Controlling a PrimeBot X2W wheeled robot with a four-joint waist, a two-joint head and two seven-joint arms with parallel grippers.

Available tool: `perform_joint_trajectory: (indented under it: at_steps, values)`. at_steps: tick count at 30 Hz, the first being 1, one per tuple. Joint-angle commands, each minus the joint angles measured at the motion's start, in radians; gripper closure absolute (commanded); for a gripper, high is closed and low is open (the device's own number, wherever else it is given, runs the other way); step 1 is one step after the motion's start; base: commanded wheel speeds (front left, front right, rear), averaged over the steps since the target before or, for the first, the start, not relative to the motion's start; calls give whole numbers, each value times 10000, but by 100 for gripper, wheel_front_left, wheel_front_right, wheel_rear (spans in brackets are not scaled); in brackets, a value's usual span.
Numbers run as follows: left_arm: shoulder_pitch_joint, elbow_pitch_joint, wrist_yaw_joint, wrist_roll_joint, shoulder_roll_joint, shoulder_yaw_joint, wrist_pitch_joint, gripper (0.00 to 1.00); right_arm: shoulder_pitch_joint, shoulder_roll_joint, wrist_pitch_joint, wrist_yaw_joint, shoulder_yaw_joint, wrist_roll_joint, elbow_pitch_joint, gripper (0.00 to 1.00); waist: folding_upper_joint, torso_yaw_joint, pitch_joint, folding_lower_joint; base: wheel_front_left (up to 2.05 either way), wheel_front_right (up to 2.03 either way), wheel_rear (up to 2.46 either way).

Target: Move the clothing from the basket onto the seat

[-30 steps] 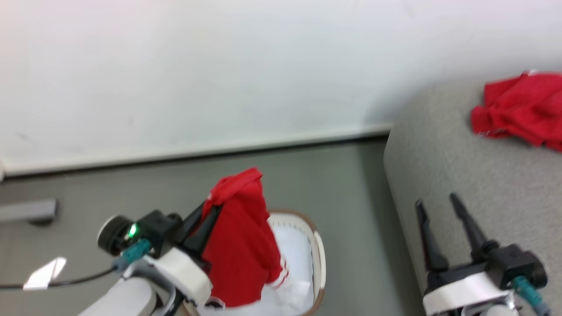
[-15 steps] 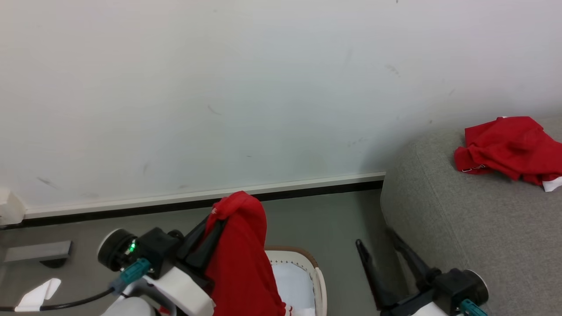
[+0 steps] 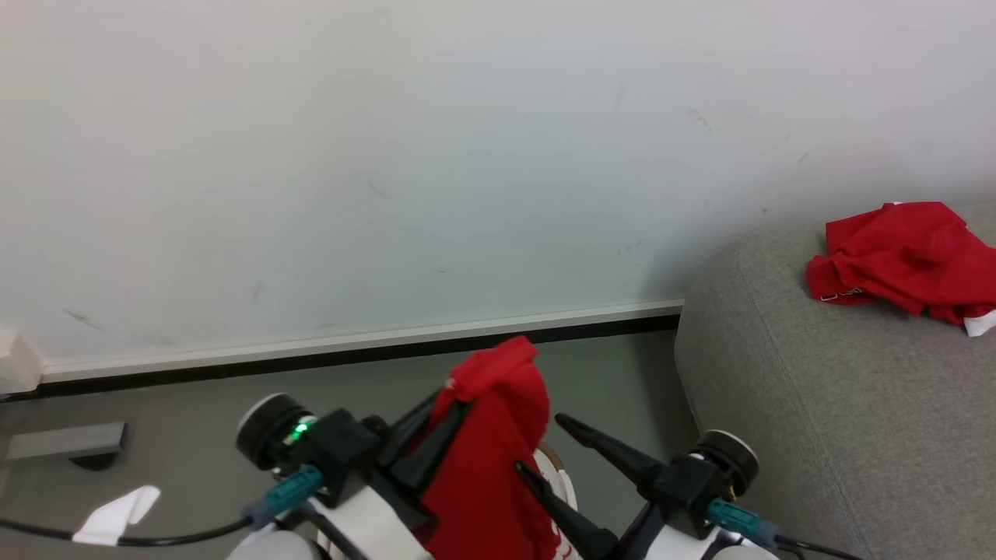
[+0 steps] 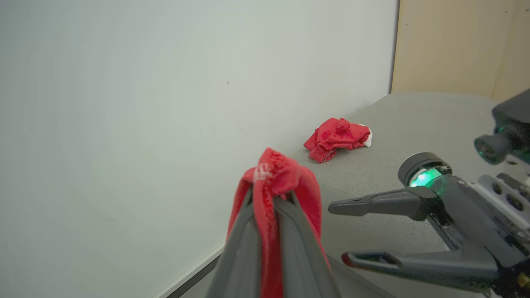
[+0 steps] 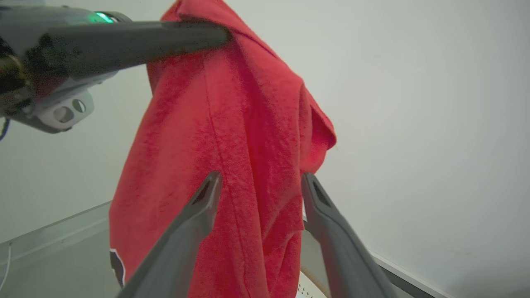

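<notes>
The left claw (image 3: 455, 408) is clamped on the top of the clothing (image 3: 490, 474). The red cloth hangs straight down from the grip, long axis vertical, off the left end of the seat (image 3: 840, 404) and apart from it. A sliver of the basket (image 3: 565, 484) rim shows beside the cloth's seat-facing edge.

The right claw (image 3: 537, 445) sits between clothing and seat. Its fingers are spread wide and empty, pointing away from the seat at the cloth. Whether they touch it cannot be told.

The coming move looks like a carry toward the seat. The right arm is nearer the seat but stands in the path, so it must take hold or clear off. A second red garment (image 3: 903, 260) lies crumpled on the seat by the wall (image 3: 389, 155). The bare cushion nearer the seat's left end looks free. The hanging tail may drag on the seat's rounded end.
</notes>
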Motion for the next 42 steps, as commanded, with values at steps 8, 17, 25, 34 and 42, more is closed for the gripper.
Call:
perform_joint_trajectory:
  at_steps: [8,17,25,34,42]
  values:
    - [-422,-210,-406,252,-490,-507,217,100,-1244,129,4,-25,1703,1248,896,28,-1,59,-16,0,0,0,0]
    - [-400,-98,-343,257,-572,-634,249,100,-1208,210,0,-25,1318,1742,628,100,-1,120,4,0,0,0,0]
    - [-277,115,-101,295,-544,-519,6,0,-959,-189,0,-26,245,1565,159,100,-1,-305,225,0,0,0,0]
    - [-245,402,-122,133,-610,-489,-171,0,-814,-557,0,-26,-1379,982,-450,100,-1,-1718,744,0,0,0,0]
    - [-399,695,-288,93,-783,-576,-291,0,-544,-788,0,-26,-2407,480,-920,100,-1,-2960,1109,0,0,0,0]
